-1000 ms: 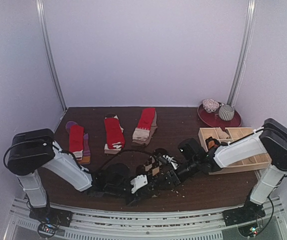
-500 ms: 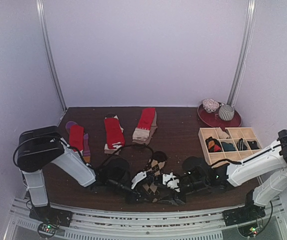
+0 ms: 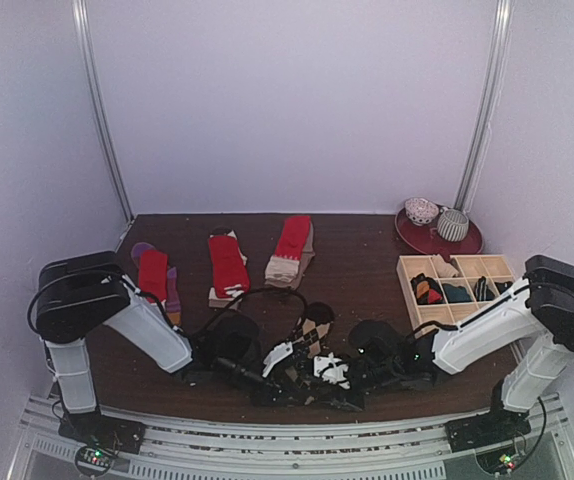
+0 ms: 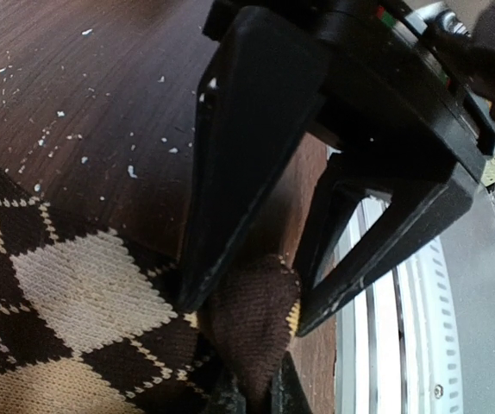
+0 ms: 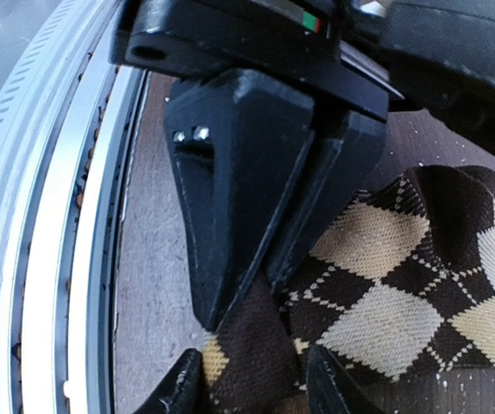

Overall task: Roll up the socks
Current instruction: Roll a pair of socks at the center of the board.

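Observation:
A brown-and-beige argyle sock [image 3: 312, 328] lies near the table's front edge, toe toward me. My left gripper [image 3: 285, 388] [image 4: 259, 398] is shut on the dark brown toe [image 4: 252, 332], pinching it up off the wood. My right gripper [image 3: 325, 380] [image 5: 256, 384] faces it with its fingers [image 4: 239, 164] apart, one on each side of the same toe [image 5: 252, 345] and close against it. The left gripper's shut fingers [image 5: 247, 172] fill the right wrist view. Three more socks lie flat at the back left: red with purple [image 3: 155, 280], red [image 3: 228, 265], and red with a tan cuff [image 3: 289, 250].
A pale wooden grid tray [image 3: 405, 268] with rolled socks in its cells stands at the right, just behind the right arm. A dark red plate [image 3: 417, 240] with two small bowls sits at the back right. The metal rail [image 3: 267, 432] runs along the near edge, close to both grippers.
My right gripper has come down from mid-sock to the near end, then edged left up to the left gripper. The left gripper has kept its hold on the toe.

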`<state>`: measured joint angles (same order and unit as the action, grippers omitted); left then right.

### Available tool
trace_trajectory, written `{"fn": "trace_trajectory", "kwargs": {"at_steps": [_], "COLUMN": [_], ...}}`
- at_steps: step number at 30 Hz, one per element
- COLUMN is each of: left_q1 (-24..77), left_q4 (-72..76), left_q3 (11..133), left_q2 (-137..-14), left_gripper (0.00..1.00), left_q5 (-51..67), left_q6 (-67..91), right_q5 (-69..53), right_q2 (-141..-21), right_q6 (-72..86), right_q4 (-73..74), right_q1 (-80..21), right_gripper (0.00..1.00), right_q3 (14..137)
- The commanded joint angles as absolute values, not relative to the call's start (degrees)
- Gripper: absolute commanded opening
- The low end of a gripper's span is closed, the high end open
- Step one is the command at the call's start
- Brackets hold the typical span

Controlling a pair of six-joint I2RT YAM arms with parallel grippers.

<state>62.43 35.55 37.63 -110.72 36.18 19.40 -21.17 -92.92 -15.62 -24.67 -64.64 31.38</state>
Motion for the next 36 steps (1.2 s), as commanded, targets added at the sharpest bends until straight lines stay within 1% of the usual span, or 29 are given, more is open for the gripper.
{"fn": "trace_trajectory", "kwargs": {"at_steps": [1,5,6,8,10,11,12,13,14,15,17,21,24,27,29,32,33,35,36], "left_q1": [62.8,62.8,62.8,62.7,62.7,62.6,62.4,62.3,62.2,62.1,61.9,61.9,62.4,62.7,62.7,62.7,62.7,62.7,62.8], "left_q4": [18.4,19.0,19.2,19.7,20.5,20.8,20.6,20.4,20.3,20.1,19.6,19.5,25.1,37.6,39.6,39.4,40.2,41.4,41.3], "left_q3": [34.0,34.2,34.1,33.9,32.8,32.3,32.0,31.7,31.6,31.4,31.2,28.6,21.6,13.4,11.6,11.7,12.1,13.4,14.9], "left_q2": [-115.6,-115.4,-114.9,-113.1,-109.9,-107.1,-104.9,-102.7,-100.4,-98.3,-94.3,-85.8,-76.4,-66.5,-62.1,-62.4,-63.7,-67.5,-70.0], "left_gripper": [0.0,0.0,0.03,0.13,0.24,0.6,0.73,0.78,0.93,0.98,0.98,0.98,0.98,0.98,0.98,0.98,0.95,0.79,0.73], "left_q5": [34.2,33.2,32.6,30.5,27.0,24.3,22.1,20.2,18.6,16.3,12.5,2.1,-4.0,-3.6,-0.8,7.5,12.2,16.4,18.0], "left_q6": [20.0,20.0,20.0,19.5,18.8,18.0,17.2,16.5,15.5,14.8,13.4,11.0,7.4,0.9,-3.3,-6.6,-7.2,-7.8,-8.5], "right_q5": [-21.8,-23.6,-24.2,-25.1,-25.8,-26.3,-26.9,-27.5,-28.3,-28.9,-30.3,-33.3,-36.7,-40.6,-42.1,-43.3,-44.4,-46.0,-47.0], "right_q2": [-95.8,-98.0,-98.4,-98.6,-98.5,-98.6,-98.7,-99.0,-99.6,-100.1,-100.9,-102.7,-103.8,-105.2,-106.1,-106.7,-107.0,-108.0,-108.4], "right_q6": [-11.8,-7.8,-6.8,-4.5,-2.1,-0.9,0.1,1.4,2.4,3.2,4.8,7.0,8.6,9.8,9.9,9.5,9.8,10.5,10.6], "right_q4": [-25.2,-25.1,-24.7,-24.6,-25.4,-25.8,-26.0,-26.4,-26.7,-26.7,-27.8,-26.6,-23.2,-17.1,-11.5,-2.5,-0.9,1.8,2.7], "right_q1": [-65.2,-65.1,-65.1,-65.0,-64.9,-64.8,-64.6,-64.5,-64.3,-64.1,-63.9,-62.4,-60.3,-58.5,-57.7,-57.0,-56.6,-55.5,-54.6], "right_gripper": [0.36,0.26,0.24,0.21,0.19,0.19,0.19,0.18,0.18,0.17,0.15,0.15,0.15,0.15,0.15,0.16,0.17,0.17,0.17], "right_q3": [33.8,34.5,34.6,33.9,32.6,32.1,31.7,31.4,31.2,31.1,30.5,31.2,33.1,36.0,38.5,41.9,42.9,44.3,44.7]}}
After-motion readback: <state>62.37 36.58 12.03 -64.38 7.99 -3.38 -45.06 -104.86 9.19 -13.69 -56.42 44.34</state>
